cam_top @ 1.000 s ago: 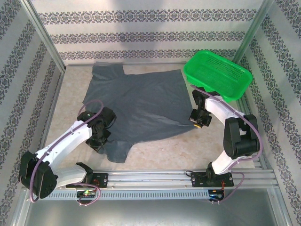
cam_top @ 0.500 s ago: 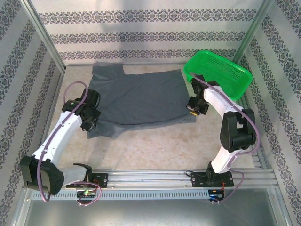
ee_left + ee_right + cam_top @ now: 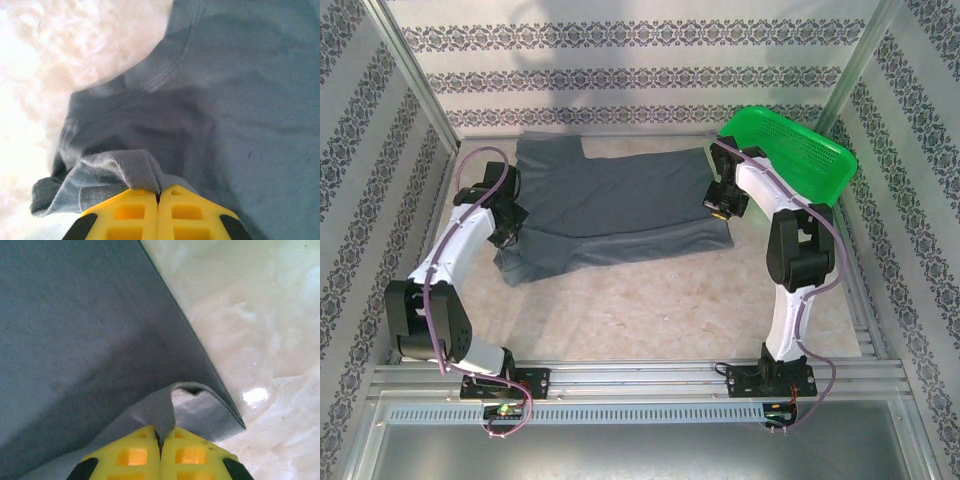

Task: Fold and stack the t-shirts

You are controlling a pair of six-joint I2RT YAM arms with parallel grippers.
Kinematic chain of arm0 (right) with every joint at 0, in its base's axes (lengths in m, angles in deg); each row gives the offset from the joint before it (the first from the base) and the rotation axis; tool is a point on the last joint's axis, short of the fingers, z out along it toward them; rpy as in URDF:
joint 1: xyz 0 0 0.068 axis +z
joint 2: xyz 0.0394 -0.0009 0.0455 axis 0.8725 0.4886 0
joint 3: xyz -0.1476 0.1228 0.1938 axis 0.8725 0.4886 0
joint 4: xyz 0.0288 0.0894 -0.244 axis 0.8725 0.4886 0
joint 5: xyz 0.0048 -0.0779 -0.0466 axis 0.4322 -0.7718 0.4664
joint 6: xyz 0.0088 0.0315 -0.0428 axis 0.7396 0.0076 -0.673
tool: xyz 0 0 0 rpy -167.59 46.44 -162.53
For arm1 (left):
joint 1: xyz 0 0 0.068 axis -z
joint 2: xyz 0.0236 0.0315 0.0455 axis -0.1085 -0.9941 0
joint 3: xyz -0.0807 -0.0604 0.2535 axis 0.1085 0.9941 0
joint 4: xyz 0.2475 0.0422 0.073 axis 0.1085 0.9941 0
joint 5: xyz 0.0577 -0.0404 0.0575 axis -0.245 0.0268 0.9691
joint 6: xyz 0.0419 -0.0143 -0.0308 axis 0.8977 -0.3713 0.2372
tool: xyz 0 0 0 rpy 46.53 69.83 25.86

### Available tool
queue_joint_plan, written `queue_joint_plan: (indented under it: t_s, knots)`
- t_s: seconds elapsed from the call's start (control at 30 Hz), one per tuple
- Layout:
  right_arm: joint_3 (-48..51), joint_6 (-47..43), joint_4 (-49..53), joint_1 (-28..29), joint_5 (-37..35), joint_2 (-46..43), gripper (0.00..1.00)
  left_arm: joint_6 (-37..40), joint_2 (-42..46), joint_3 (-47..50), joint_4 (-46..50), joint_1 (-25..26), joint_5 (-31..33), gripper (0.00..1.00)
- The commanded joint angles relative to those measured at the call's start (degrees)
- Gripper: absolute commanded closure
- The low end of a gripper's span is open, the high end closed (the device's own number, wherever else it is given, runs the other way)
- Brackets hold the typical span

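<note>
Left arm (image 3: 455, 245) and right arm (image 3: 760, 185): white shells on the links, black joint housings, black bases. A purple cable (image 3: 480, 151) loops along each. Left gripper (image 3: 159, 192) and right gripper (image 3: 161, 435): yellow fingers with square pockets, black corners.

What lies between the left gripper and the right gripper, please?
The slate-grey t-shirt spans that stretch, left gripper and right gripper each shut on its cloth; the top external view shows it.

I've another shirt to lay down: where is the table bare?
Bare: the wide band of table between the t-shirt and the base rail. Crowded: the far half, covered by the t-shirt, green basket far right, left fingers and right fingers pinching its side edges.
</note>
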Motion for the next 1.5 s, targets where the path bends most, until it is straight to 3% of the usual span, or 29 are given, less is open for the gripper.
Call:
queue_joint_plan:
  t_s: [0.0, 0.73, 0.77, 0.83, 0.87, 1.03, 1.27, 1.47]
  knots:
    - [-3.05, -0.5, 2.59, 0.39, -2.62, 1.83, 1.0, 4.98, -2.31, -2.72, -4.27, -1.41, 0.53, 1.0]
    - [-14.11, 1.36, 6.12, 0.13, -4.06, 10.56, 1.0, 14.68, -17.06, -12.79, -5.5, -2.6, -0.48, 1.0]
    - [-14.63, 1.15, 6.59, 0.07, -3.94, 10.78, 0.96, 14.97, -17.34, -13.46, -4.73, -2.69, -0.36, 0.93]
    - [-14.64, 0.96, 6.94, -0.21, -4.16, 10.19, 0.69, 15.03, -17.08, -14.03, -2.83, -3.07, -0.65, 0.63]
    - [-14.05, 0.96, 6.81, -0.54, -4.12, 9.28, 0.62, 14.96, -16.42, -13.92, -1.87, -3.29, -0.94, 0.57]
    - [-1.77, 1.41, 2.11, -2.2, -3.51, -0.23, 0.52, 12.48, -7.95, -6.2, 1.93, -3.4, -1.2, 0.42]
    - [20.3, 5.05, -11.68, -5.22, 6.07, -10.11, 0.51, 5.75, 1.5, 11.66, 1.26, -6.24, -8.53, 0.41]
    - [24.42, 7.45, -17.38, -7.49, 10.31, -9.02, 0.51, 4.78, 1.6, 17.06, -1.86, -9.81, -13.45, 0.41]
